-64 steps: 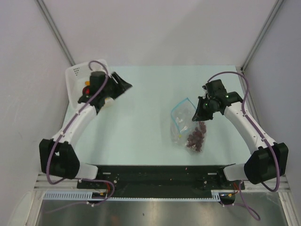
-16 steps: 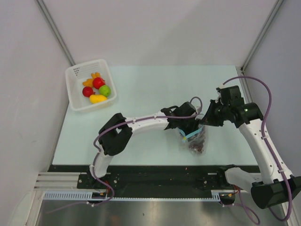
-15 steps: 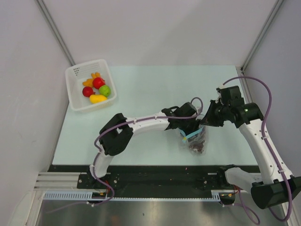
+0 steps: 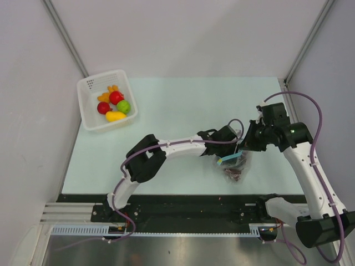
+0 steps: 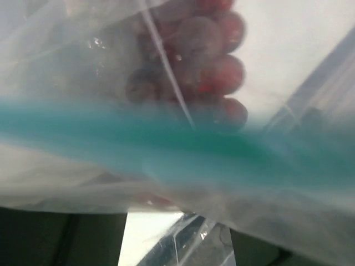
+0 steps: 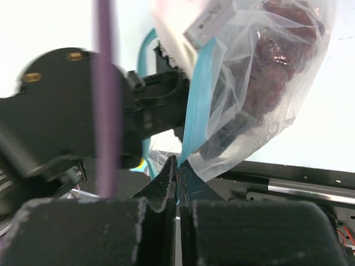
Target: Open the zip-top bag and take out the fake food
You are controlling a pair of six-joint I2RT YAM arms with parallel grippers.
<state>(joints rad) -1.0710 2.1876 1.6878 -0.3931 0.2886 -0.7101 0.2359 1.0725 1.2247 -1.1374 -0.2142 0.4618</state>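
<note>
The zip-top bag hangs off the table, clear and crinkled, with a dark purple grape bunch inside. My right gripper is shut on its teal zip strip, pinched at the jaw tips. My left gripper sits at the bag's mouth, and its dark fingers stand apart at the lower corners of the left wrist view. There the zip strip lies across the lens with the grapes behind it. Other fake food lies in the basket.
A white perforated basket stands at the back left, holding a yellow piece, two red fruits, a green fruit and an orange piece. The left arm reaches across the table's middle.
The left arm has come from the basket to the bag. In the last half second its gripper slid right and toward me at the mouth, and its jaws are closing. The right gripper stays shut on the strip.
</note>
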